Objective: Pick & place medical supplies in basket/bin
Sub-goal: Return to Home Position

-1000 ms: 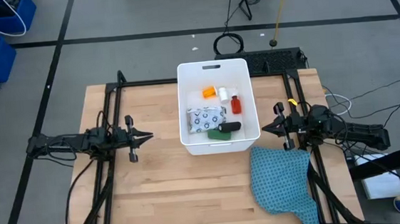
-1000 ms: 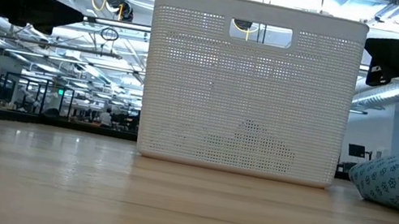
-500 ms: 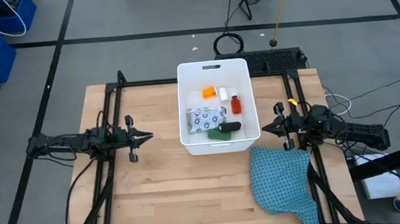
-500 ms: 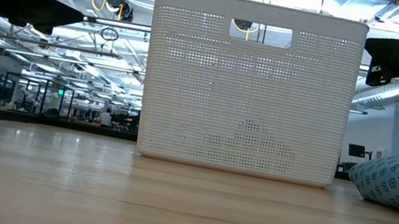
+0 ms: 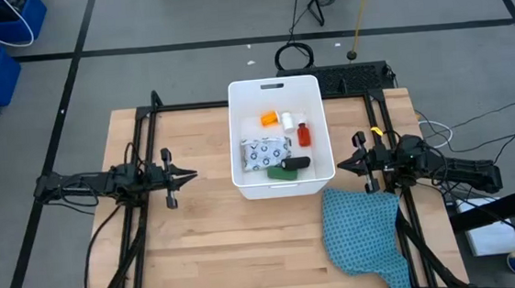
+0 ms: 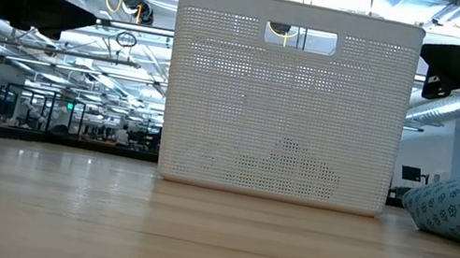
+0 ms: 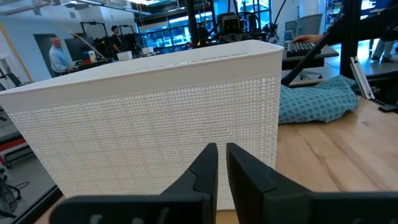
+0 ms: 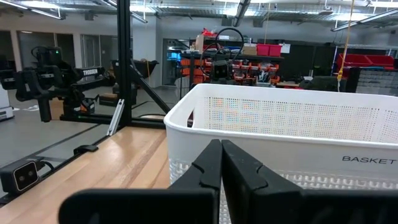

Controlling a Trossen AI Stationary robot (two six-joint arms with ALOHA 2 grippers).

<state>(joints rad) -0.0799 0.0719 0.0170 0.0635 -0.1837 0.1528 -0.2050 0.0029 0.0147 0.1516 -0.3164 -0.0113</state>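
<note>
Inside the large white rectangular plastic tub (image 5: pixel 273 94) at the middle of the wooden surface (image 5: pixel 201 240) lie all six supplies: white dark-dotted flat packet (image 5: pixel 264 151), black oblong piece (image 5: pixel 297 163), green oblong (image 5: pixel 281 172), small red bottle (image 5: pixel 304 135), orange vial (image 5: pixel 268 119) and small white bottle (image 5: pixel 286 120). Left hand (image 5: pixel 186 176) and right hand (image 5: pixel 343 166) flank it, fingers nearly together, holding nothing (the job looks finished). Keeping both arms well apart from the tub seems best.

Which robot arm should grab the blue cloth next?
The right arm, probably. Its pincer waits beside the white basket, with the teal cloth lying just by it. The left pincer sits across the basket, farther off. All supplies look already inside.
</note>
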